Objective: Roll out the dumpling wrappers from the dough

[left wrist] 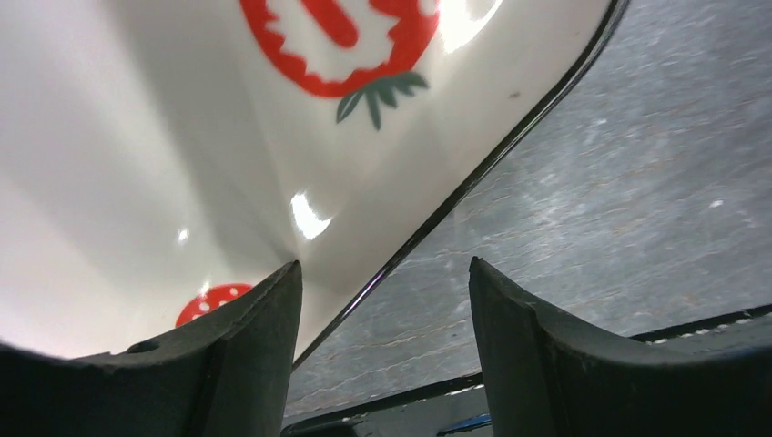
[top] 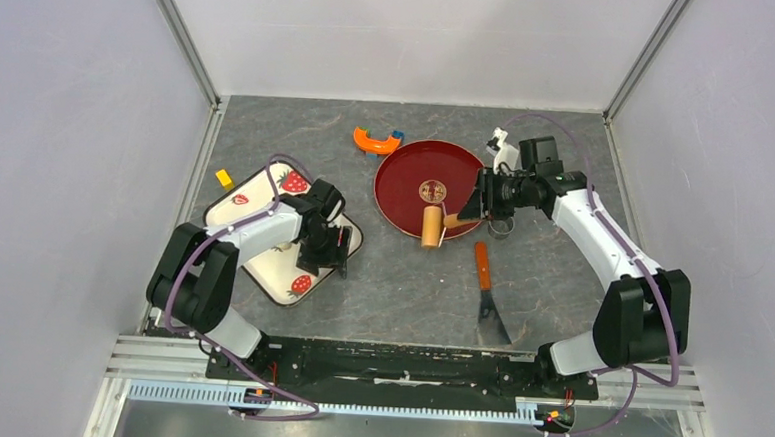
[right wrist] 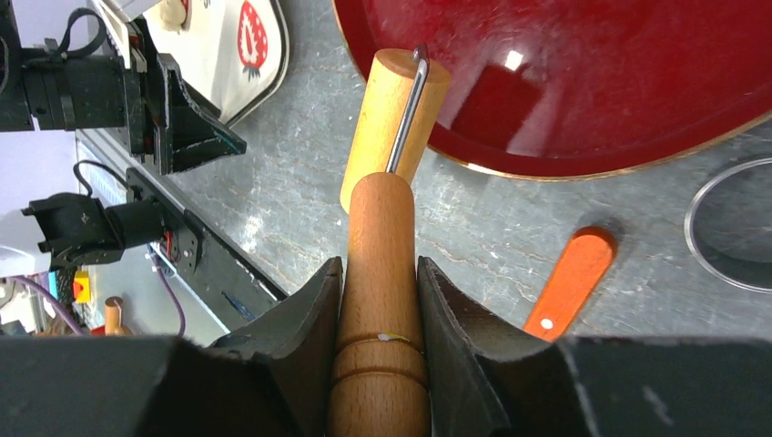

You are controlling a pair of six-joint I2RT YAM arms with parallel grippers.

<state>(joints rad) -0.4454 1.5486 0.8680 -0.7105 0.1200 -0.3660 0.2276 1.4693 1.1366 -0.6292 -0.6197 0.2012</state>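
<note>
The right end effector (right wrist: 378,273) is clenched on the wooden handle of the roller (top: 429,226). The roller's barrel lies across the 6 o'clock rim of the red tray (top: 405,194), which sits mid-worktop (top: 560,288).

The left end effector (left wrist: 382,273) is released: its jaws stand apart with nothing between them. It hangs low over the 4 o'clock edge of the strawberry tray (top: 255,184), at the red tray's 8 o'clock, and the wrist view shows the tray's dark rim running between the fingers.

I cannot tell where the dough and the dumpling wrappers lie, as no view shows them clearly.

An orange-handled scraper (top: 483,269) lies at the red tray's 5 o'clock. An orange horseshoe toy (top: 372,143) sits at its 11 o'clock. A yellow block (top: 224,178) rests just off the strawberry tray's 10 o'clock edge.
</note>
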